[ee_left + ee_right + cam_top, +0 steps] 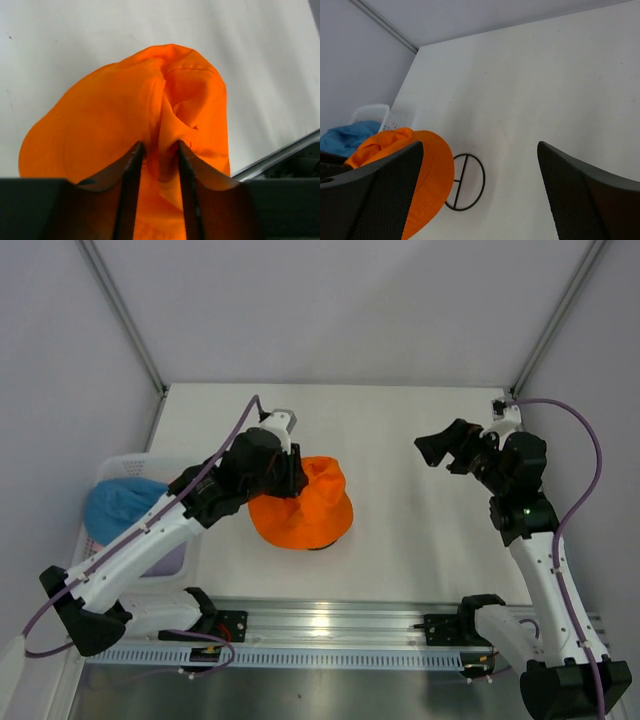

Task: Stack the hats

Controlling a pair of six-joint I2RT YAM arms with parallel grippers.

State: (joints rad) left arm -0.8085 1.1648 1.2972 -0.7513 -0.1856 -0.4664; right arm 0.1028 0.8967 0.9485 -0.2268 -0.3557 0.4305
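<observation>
Nearest the arm bases, at the worktop's (400,420) left edge, stands one white plastic mesh basket (125,458) with one soft blue fabric bucket hat (125,502) bunched inside. A pale lilac patch lower in the basket, beside the left arm, may be another hat; I cannot tell.

Just right of the basket, mid-worktop, lies the one soft orange fabric bucket hat (310,510), brim spread and crown puckered upward. The left end effector (293,476) is clamped on a fold of that crown, and its wrist view shows cloth pinched between the two fingers. The right wrist view shows a black wire frame (465,181) peeping out from under the orange brim, so the hat seems draped over it.

Farther back and well to the right, the right end effector (432,455) hangs above bare worktop, fingers wide apart and holding nothing.

Counted, two hats are certain; a bit of what may be a pink one shows under the blue one. The blue hat lies to the left of the left end effector, so the left arm is much the nearer for fetching it onto the orange one.
</observation>
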